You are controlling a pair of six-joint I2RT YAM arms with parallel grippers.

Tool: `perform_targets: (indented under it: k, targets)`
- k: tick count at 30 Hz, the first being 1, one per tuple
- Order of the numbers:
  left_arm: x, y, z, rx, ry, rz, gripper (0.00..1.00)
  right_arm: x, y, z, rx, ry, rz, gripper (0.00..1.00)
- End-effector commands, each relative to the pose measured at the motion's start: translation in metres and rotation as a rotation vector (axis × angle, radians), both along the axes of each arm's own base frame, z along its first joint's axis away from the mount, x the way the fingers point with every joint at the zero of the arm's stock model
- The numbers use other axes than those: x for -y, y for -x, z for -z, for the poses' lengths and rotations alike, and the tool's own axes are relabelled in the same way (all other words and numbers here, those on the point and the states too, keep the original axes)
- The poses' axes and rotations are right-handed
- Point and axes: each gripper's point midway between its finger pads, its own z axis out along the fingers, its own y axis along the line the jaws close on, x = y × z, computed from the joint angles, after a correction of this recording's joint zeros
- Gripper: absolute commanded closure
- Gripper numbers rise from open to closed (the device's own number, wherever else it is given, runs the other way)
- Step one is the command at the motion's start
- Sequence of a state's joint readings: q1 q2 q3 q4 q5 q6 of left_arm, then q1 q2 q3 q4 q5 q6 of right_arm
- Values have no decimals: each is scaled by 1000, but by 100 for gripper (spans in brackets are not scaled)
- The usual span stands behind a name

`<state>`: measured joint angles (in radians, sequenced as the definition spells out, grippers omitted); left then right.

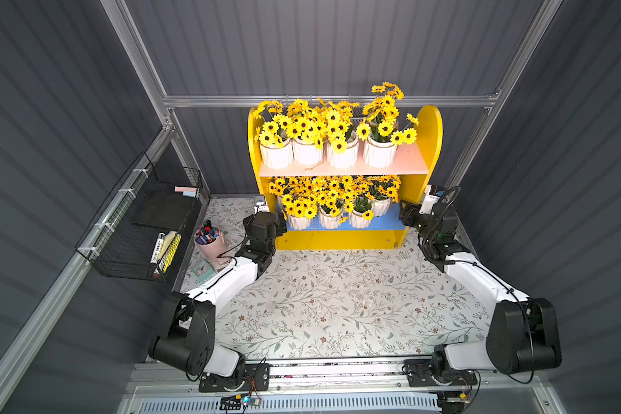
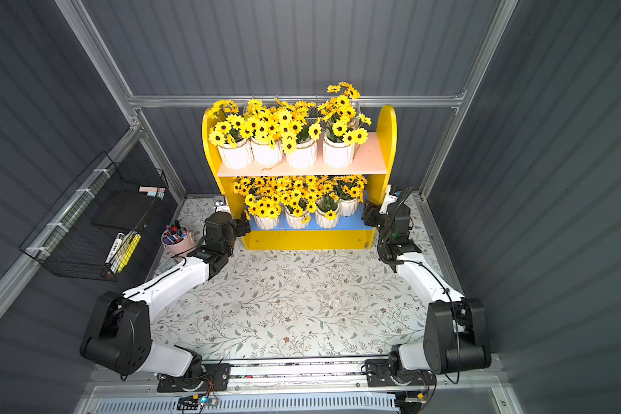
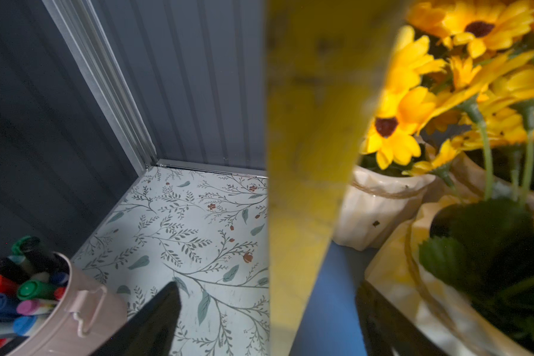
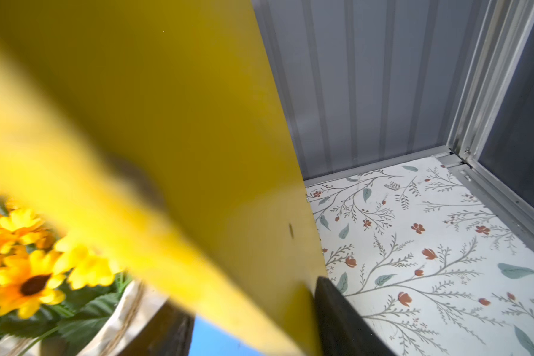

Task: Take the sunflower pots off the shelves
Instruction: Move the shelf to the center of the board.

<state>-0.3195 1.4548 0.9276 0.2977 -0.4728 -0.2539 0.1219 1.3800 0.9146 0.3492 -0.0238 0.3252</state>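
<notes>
Sunflower pots [image 1: 342,157] crowd both tiers of the yellow shelves [image 1: 429,143]; markers fill the pink cup [image 3: 84,308]. Only the wrist views show the left gripper [image 3: 267,286] spread wide astride a side panel. The right gripper [image 4: 247,292] straddles the opposite one, perhaps pinching it, though I cannot tell.

Top views bright & sharp, walls [image 1: 51,143] dim; wrist views w/ shelves [image 3: 305,154] blurred up close.

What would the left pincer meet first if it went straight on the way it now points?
Most likely the side panel of the shelves: the left pincer straddles its front edge, one finger outside, one inside by a sunflower pot.
</notes>
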Motion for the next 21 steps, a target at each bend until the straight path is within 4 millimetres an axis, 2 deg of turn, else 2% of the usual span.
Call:
perform_targets:
  k: [1,4,8,15,18,19,21]
  targets:
    - [-2,5,-28,35,8,-1,1,-42,13,-26,66,32,-157,30]
    - [-8,15,-32,25,15,-25,1,-32,18,-24,36,58,-114,28]
    - [-25,39,-36,-3,36,-93,1,-23,33,-23,10,83,-80,26]
    - [-45,76,-41,-74,59,-167,1,-19,66,-19,-21,105,-99,25]
    - [-33,84,-57,-77,86,-77,1,-23,88,-24,-37,109,-143,24]
    - [-28,86,-64,-70,90,-35,1,-24,96,-31,-15,112,-158,25]
    - [-6,88,-80,-34,134,101,0,-29,111,-45,18,99,-185,27]
